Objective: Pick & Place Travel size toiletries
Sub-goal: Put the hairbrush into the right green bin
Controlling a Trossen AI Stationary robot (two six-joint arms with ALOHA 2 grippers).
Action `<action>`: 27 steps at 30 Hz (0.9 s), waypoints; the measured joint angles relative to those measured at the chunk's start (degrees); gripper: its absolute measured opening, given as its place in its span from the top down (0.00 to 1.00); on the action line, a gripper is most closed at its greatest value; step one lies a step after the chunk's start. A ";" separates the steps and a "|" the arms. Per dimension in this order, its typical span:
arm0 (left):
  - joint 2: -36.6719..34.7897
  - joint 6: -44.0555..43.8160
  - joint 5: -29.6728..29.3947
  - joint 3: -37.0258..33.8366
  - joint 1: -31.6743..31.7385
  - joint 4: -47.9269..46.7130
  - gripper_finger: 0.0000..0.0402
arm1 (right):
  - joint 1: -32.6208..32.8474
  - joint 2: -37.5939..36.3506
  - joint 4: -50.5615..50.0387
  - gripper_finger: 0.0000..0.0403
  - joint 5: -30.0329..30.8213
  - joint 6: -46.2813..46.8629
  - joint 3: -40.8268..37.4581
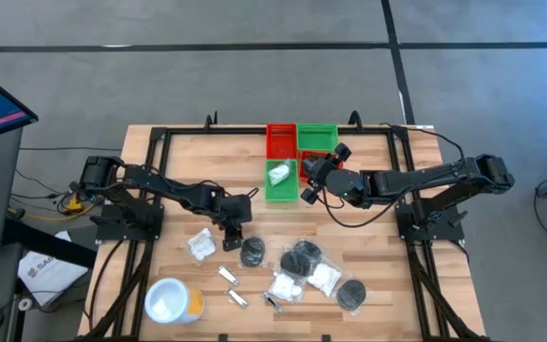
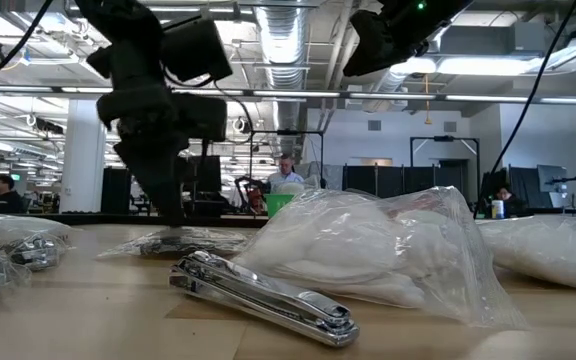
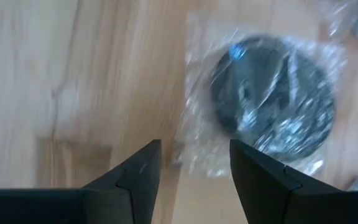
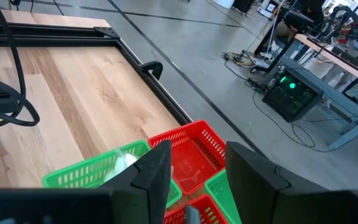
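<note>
Wooden table (image 1: 368,266): we find the left gripper (image 1: 234,231) lowered beside a wrapped black disc (image 1: 253,253), jaws parted, empty; the right gripper (image 1: 313,173) hovers over the bins (image 1: 314,139), jaws parted, empty.

White packets (image 1: 323,277), wrapped black discs (image 1: 304,257), silver nail clippers (image 1: 229,276) – scattered flat on the table's front.
</note>
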 joint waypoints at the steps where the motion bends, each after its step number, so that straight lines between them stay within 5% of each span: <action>1: 0.00 -0.56 0.00 -0.69 0.00 0.14 0.55 | -0.02 0.00 0.00 0.65 0.02 0.00 0.00; 27: -0.17 -4.19 8.01 -8.52 -0.04 14.72 0.55 | -0.02 0.00 0.00 0.66 0.02 -0.02 0.00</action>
